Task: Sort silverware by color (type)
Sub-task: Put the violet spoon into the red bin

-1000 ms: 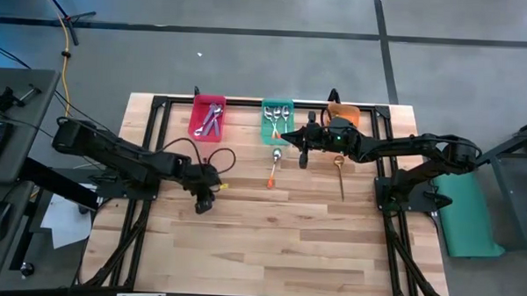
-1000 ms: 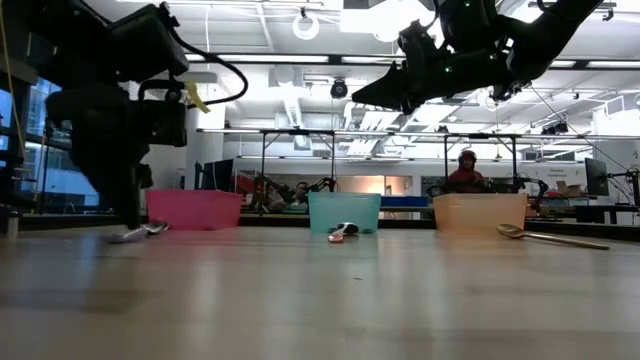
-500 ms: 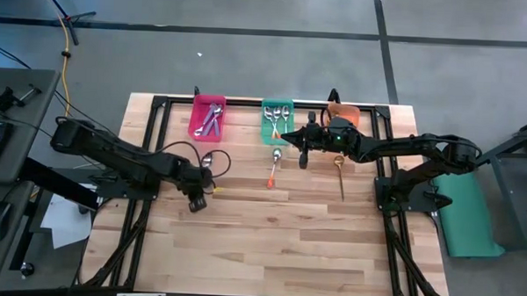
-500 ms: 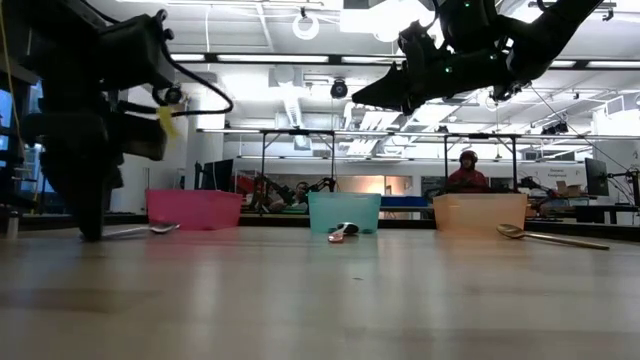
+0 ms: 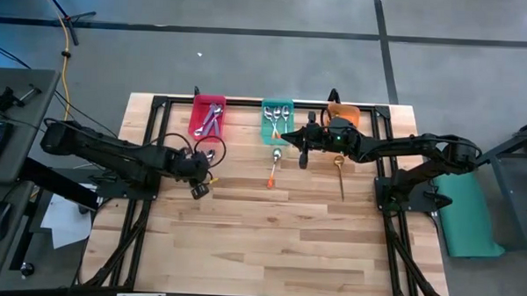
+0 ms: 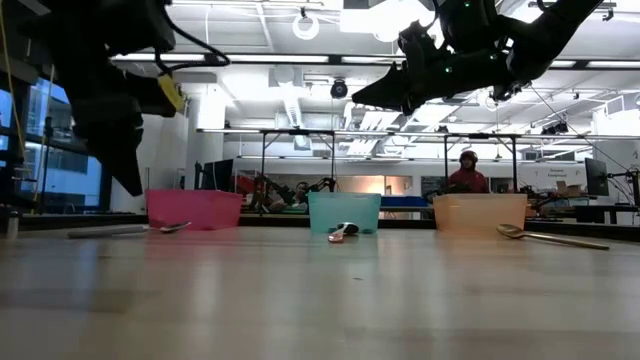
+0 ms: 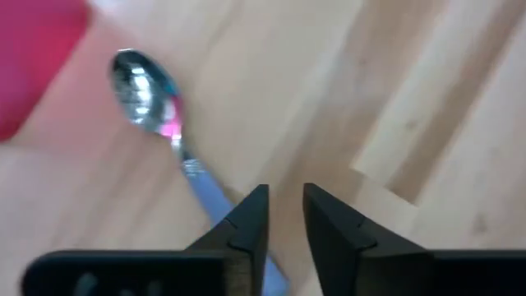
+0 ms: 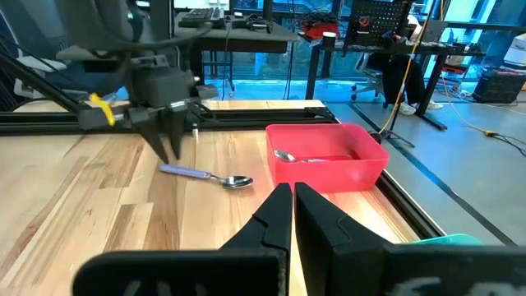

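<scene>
A spoon with a purple handle [image 7: 177,156] lies flat on the wood next to the red bin [image 8: 329,160]; it also shows in the right wrist view [image 8: 205,175] and the low view [image 6: 130,230]. My left gripper [image 7: 285,215] hangs above the spoon's handle, clear of the table, fingers narrowly apart and empty; it also shows in the high view [image 5: 196,185]. My right gripper [image 8: 292,201] is shut and empty, held high beside the teal bin [image 5: 278,120].
An orange-handled spoon [image 5: 272,166] lies in front of the teal bin and a gold spoon [image 5: 340,173] in front of the orange bin [image 5: 344,114]. The red and teal bins hold spoons. The near half of the table [image 5: 269,245] is bare wood.
My left gripper was down at the table beside the purple-handled spoon; it has risen clear and gone a little toward the far edge. The spoon stays lying on the table.
</scene>
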`<state>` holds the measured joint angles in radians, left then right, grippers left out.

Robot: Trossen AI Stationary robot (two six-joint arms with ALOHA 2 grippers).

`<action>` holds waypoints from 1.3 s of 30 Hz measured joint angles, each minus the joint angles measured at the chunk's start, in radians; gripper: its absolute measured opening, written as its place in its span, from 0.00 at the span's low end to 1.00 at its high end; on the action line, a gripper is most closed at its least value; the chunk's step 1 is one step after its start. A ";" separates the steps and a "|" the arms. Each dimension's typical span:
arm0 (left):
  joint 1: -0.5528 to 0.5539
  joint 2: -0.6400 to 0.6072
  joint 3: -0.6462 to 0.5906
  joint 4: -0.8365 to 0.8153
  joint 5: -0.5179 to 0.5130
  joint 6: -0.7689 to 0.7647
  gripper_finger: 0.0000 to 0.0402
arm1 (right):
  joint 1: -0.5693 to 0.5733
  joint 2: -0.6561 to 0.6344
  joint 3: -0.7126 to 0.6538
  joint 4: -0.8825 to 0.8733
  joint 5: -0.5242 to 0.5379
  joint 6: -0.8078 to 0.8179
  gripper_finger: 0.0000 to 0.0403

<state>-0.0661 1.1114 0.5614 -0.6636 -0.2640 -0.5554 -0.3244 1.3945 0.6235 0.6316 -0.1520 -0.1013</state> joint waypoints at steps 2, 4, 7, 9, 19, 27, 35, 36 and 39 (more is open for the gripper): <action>0.033 0.012 -0.008 0.005 -0.009 0.001 0.22 | 0.000 0.000 0.000 0.000 0.000 0.000 0.00; 0.074 0.026 -0.013 -0.001 -0.018 0.016 0.28 | 0.000 0.000 0.000 0.000 0.000 0.000 0.00; 0.139 0.041 -0.013 0.010 -0.045 0.063 0.36 | 0.000 0.000 0.000 0.000 0.000 0.000 0.00; 0.186 0.050 -0.013 0.025 -0.047 0.094 0.41 | 0.000 0.000 0.000 0.000 0.000 0.009 0.00; 0.328 0.124 -0.013 0.065 0.076 0.199 0.42 | 0.000 0.000 0.000 0.000 0.000 0.009 0.00; 0.355 0.213 -0.013 0.109 0.097 0.244 0.39 | 0.000 0.000 0.000 0.000 0.000 0.007 0.00; 0.383 0.251 -0.009 0.126 0.145 0.296 0.23 | 0.000 0.000 0.000 0.000 0.000 0.007 0.00; 0.383 0.251 -0.009 0.128 0.151 0.302 0.20 | 0.000 0.000 0.000 0.000 0.000 0.007 0.00; 0.384 0.246 -0.010 0.134 0.173 0.320 0.11 | 0.000 0.000 0.000 0.000 0.000 0.007 0.00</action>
<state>0.3180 1.3575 0.5512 -0.5301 -0.0907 -0.2353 -0.3241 1.3945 0.6235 0.6315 -0.1516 -0.0940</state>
